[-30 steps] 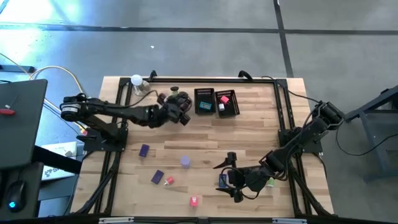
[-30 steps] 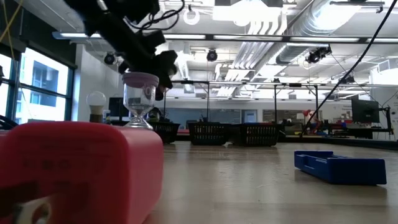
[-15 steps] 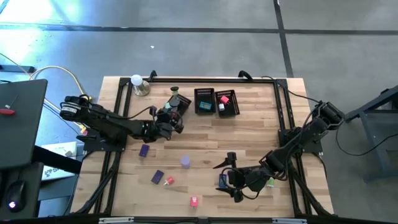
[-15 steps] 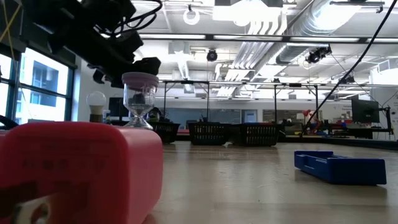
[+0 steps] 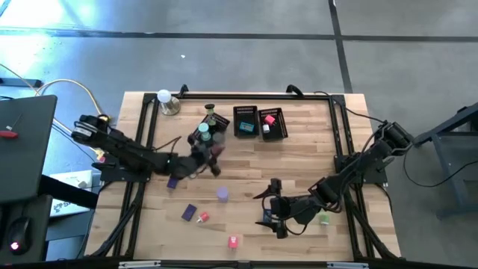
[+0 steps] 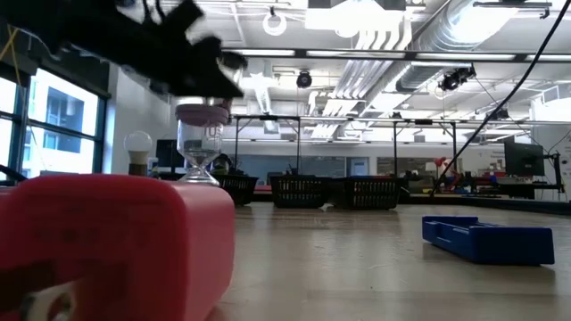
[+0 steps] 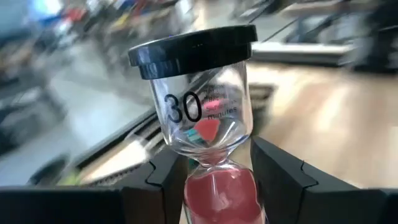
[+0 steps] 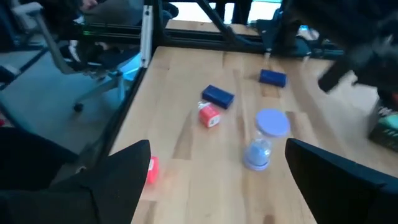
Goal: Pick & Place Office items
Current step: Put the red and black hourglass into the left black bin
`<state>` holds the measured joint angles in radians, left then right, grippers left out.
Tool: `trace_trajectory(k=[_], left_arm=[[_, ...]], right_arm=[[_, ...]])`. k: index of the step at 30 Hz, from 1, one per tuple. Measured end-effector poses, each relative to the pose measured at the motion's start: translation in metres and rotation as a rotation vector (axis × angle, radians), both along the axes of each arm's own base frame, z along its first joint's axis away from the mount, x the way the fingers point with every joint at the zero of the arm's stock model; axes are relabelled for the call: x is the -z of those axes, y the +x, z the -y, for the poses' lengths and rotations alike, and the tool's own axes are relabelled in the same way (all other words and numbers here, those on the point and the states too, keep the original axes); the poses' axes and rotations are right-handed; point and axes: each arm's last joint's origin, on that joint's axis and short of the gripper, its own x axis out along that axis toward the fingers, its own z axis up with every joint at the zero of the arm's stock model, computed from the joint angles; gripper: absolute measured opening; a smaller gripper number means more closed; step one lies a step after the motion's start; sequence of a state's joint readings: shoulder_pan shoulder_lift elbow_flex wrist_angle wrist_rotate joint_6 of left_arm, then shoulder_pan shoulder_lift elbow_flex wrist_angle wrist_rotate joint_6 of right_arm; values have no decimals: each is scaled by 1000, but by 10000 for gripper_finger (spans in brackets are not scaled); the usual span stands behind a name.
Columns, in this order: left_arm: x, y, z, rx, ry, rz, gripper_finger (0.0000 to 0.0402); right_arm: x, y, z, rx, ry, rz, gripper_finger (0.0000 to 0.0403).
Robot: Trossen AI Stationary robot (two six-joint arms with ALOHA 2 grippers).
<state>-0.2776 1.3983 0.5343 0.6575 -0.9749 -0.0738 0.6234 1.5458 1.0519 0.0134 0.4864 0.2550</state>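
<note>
Spanning the high view: one wooden tabletop [image 5: 246,172] under two dark arms. Standing along the far edge: three black mesh baskets [image 5: 245,121]. Lying scattered on the near half: two purple blocks [image 5: 189,212], one lilac-capped hourglass [image 5: 222,194], two small red pieces [image 5: 233,241]. Now drawn back from the baskets toward the centre: left gripper [image 5: 203,146], fingers [image 7: 283,177] clamping the waist of a black-capped red-sand hourglass [image 7: 205,118] reading "30". Hovering by a blue block: right gripper [image 5: 272,208], fingers spread wide, holding nothing.
</note>
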Motion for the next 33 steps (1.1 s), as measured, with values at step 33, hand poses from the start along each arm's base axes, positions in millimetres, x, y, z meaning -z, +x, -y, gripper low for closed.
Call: trace_trajectory(k=[33], left_arm=[[-17,0,43,616,-46,152,154]], right_arm=[[-3,74,90,180,-73,287,364]])
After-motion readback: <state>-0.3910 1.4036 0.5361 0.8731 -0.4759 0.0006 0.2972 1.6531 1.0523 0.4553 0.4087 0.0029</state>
